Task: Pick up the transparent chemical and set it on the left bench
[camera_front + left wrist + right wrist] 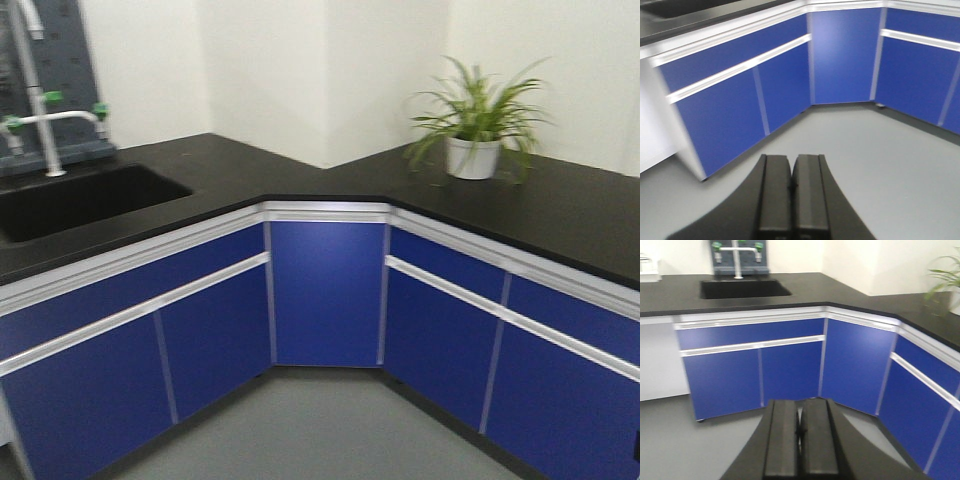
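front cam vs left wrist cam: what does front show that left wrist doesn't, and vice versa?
Front only: plant on the right bench, sink and faucet at the left bench, and the wall.
Left wrist only: the left gripper, jaws shut and empty.
Both: blue cabinets, grey floor, and at least a strip of left bench. No transparent chemical in either.

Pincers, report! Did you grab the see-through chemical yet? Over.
Left pincer shut, empty. Right pincer shut, empty. Transparent chemical not in view. Potted plant on countertop; nothing blocking.
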Controlling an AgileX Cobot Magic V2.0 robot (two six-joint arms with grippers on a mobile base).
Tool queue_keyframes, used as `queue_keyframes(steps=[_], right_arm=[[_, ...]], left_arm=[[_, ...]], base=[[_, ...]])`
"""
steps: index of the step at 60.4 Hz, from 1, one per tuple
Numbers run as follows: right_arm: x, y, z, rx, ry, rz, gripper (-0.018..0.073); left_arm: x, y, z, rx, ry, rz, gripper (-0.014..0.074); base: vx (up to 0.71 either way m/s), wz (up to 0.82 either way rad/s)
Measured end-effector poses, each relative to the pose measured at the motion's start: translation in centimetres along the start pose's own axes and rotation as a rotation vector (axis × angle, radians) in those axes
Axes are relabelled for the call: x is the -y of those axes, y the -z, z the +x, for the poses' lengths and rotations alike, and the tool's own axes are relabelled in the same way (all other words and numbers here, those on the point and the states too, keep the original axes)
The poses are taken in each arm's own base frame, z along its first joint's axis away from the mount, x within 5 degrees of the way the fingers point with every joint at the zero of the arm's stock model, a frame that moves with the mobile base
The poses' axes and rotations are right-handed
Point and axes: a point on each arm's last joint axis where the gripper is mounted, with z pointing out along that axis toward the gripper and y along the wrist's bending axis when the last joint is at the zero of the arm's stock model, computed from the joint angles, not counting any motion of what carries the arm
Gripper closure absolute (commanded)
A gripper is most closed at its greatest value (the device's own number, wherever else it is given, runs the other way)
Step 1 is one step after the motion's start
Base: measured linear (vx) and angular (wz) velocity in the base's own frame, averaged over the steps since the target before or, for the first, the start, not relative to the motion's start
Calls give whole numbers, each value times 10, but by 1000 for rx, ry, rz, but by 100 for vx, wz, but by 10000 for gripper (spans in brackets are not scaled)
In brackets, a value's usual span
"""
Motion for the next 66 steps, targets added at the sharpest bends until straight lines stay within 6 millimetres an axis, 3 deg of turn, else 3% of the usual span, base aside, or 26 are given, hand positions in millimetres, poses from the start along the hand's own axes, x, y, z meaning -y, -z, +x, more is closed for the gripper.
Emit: queue_keyframes(steps=[34,66], right_arm=[[0,0,0,0,0,0,549],[0,0,0,0,0,0,549]], left_arm=[[0,0,0,0,0,0,600],[0,0,0,0,0,0,600]], base=[[-7,54],[12,58]])
